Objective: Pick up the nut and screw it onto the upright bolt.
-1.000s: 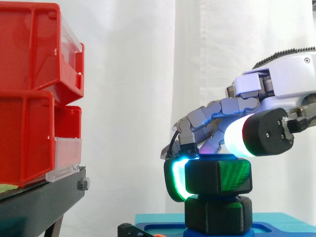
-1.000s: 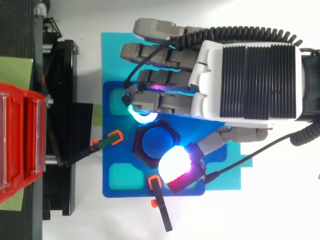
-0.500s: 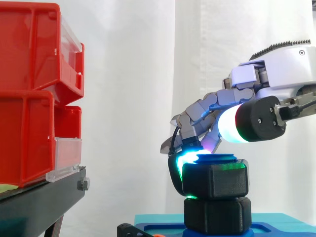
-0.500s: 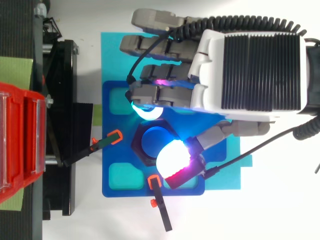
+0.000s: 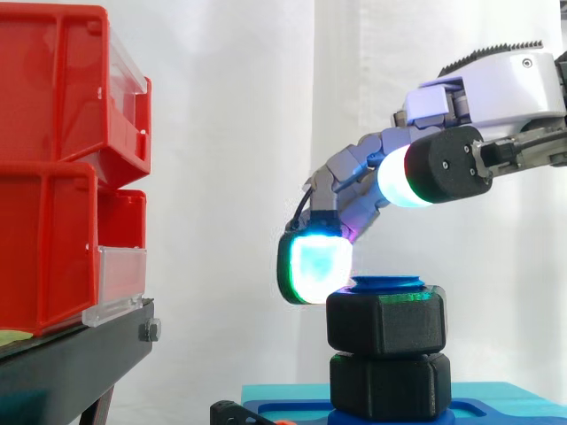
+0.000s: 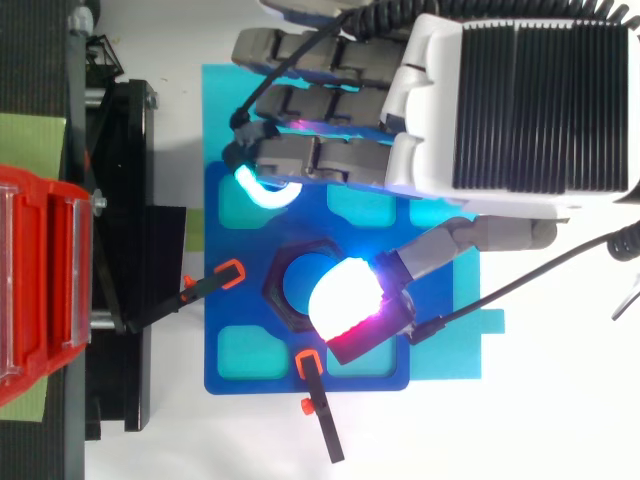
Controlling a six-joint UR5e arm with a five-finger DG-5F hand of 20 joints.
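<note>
Hand: I am hovering my hand [image 5: 483, 88] above the nut, fingers loosely spread and gripping nothing.
Pads: my cyan fingertip [image 5: 314, 266] is hanging just beside the nut's upper corner, while my white thumb pad [image 5: 400, 180] is glowing higher up.
Nut: the black nut [image 5: 386, 320] is sitting on the upright blue bolt [image 5: 388, 284], whose top is peeking out above it.
Base: the blue base plate [image 6: 232, 195] is lying on a teal mat [image 6: 225, 100].
Surroundings: the red bins [image 5: 53, 177] are standing on the black stand [image 5: 71, 367], well apart from the bolt.
</note>
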